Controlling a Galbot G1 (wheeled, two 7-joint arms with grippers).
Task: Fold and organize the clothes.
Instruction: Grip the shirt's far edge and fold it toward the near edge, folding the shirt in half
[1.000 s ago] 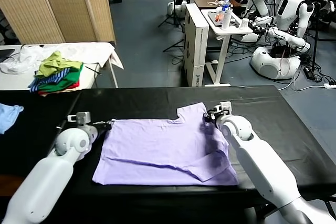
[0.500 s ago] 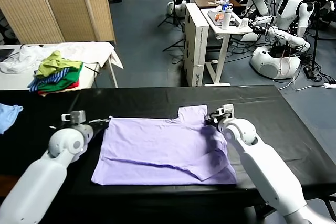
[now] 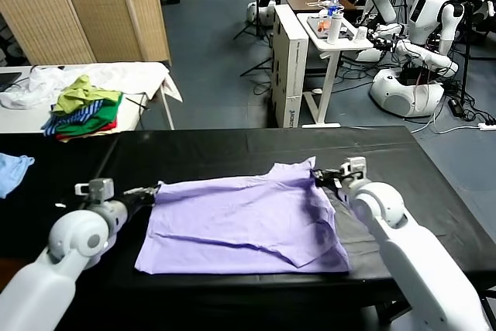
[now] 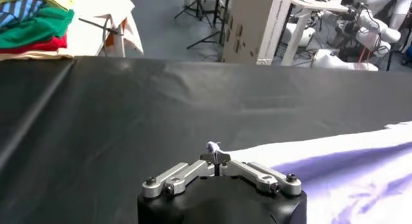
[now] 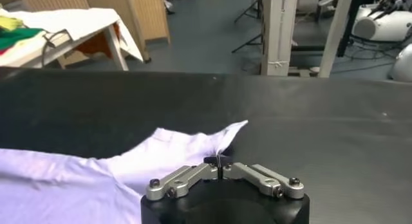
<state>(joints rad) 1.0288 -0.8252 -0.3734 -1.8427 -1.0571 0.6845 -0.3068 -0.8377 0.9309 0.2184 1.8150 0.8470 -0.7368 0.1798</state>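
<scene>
Head view: lilac T-shirt pinched at 2 corners

Pale lilac T-shirt [image 3: 244,222] lies spread on the black table [image 3: 434,168]. At the shirt's far left corner, the left gripper [image 3: 147,190] is clamped on the fabric. At its far right corner, the right gripper [image 3: 319,177] is likewise clamped on fabric. A colourful garment pile [image 3: 81,110] sits well beyond the shirt.

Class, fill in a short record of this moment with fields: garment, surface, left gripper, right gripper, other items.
garment: lilac T-shirt, spread mostly flat, far edge lifted a little at both ends
surface: black table
left gripper: shut on the T-shirt's far left corner
right gripper: shut on the T-shirt's far right corner
other items: garment pile on a white side table; small light blue cloth at the black table's left edge
</scene>
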